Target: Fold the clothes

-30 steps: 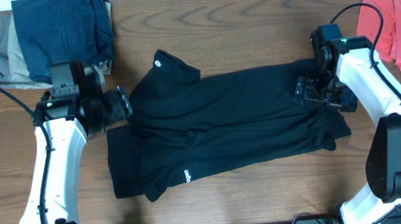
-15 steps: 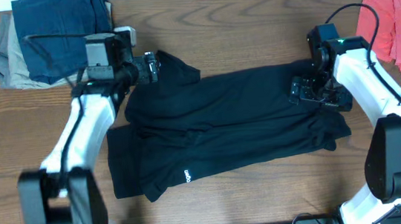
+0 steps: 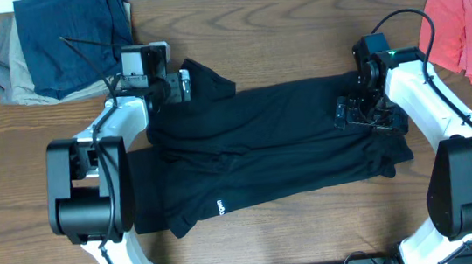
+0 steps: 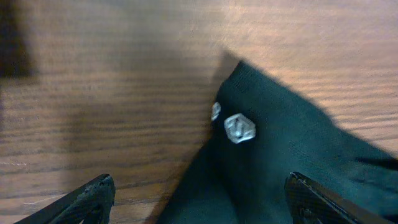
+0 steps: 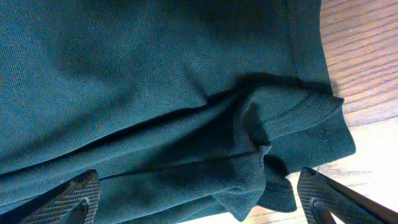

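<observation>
- Black shirt [image 3: 273,146] is lying rumpled across the middle of the wooden table [image 3: 295,20]
- left gripper [image 3: 180,85] is over its upper-left corner by the little white logo [image 4: 239,129], fingers wide apart, holding nothing
- right gripper [image 3: 353,113] is over the bunched right end, spread too, nothing pinched

Your left gripper [image 3: 180,85] stands at the far left corner of the shirt [image 3: 273,146]. That corner, bearing the logo marks [image 4: 239,128], lies just ahead of the fingertips, toward the right finger. Bare table [image 4: 112,93] lies below the left finger. Behind this gripper, near it, sits the stack of folded garments [image 3: 69,44]. Your right gripper [image 3: 353,113] is over the shirt's right end, with a bunched hem fold [image 5: 261,137] lying between its fingers. Behind that gripper, well apart, a second shirt [image 3: 471,28] lies at the table's edge.
</observation>
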Robot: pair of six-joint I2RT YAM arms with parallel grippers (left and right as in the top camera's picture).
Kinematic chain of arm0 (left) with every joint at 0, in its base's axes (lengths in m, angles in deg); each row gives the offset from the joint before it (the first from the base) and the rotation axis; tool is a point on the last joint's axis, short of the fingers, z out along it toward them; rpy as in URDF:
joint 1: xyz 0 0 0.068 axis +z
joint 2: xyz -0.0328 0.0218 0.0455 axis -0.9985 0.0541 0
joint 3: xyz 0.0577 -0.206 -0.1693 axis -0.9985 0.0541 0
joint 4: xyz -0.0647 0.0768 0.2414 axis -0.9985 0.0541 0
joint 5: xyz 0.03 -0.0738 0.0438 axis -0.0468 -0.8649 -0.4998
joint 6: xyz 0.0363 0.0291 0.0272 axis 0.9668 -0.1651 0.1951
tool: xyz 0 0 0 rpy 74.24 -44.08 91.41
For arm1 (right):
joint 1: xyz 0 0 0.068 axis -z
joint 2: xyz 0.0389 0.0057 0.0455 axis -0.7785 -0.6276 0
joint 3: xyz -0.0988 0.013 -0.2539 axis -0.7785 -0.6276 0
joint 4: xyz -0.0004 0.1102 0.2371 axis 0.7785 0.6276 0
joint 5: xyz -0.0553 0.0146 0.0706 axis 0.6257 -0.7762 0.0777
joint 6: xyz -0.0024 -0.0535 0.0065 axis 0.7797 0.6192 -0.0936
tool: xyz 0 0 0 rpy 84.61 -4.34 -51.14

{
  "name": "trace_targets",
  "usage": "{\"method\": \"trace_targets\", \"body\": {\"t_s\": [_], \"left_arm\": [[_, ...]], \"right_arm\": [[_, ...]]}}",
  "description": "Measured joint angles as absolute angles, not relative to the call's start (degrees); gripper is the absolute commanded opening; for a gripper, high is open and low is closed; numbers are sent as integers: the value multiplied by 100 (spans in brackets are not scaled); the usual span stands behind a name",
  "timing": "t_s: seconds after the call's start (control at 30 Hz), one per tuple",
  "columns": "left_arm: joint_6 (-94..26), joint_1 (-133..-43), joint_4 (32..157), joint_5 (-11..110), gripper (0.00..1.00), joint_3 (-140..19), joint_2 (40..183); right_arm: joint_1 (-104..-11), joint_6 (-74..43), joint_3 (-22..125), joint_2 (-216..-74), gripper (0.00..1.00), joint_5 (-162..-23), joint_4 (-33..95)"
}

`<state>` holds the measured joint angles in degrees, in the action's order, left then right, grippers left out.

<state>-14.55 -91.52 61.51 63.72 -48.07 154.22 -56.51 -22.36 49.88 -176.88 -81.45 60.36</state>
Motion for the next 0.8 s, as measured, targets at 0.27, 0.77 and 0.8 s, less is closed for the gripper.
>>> {"method": "trace_targets", "body": {"t_s": [0.27, 0.77, 0.8], "left_arm": [[-865, -9395, 6425, 6934, 88, -4813, 15564], [-613, -9843, 6536, 7465, 10, -4888, 15606], [-594, -9843, 6551, 7465, 8, -4890, 15606]], "right_arm": [[-5651, -2221, 4988, -17688, 99, -8259, 6034], [-5651, -2219, 4988, -17688, 99, -8298, 6132], [-5649, -2219, 4988, -17688, 99, -8298, 6165]]}}
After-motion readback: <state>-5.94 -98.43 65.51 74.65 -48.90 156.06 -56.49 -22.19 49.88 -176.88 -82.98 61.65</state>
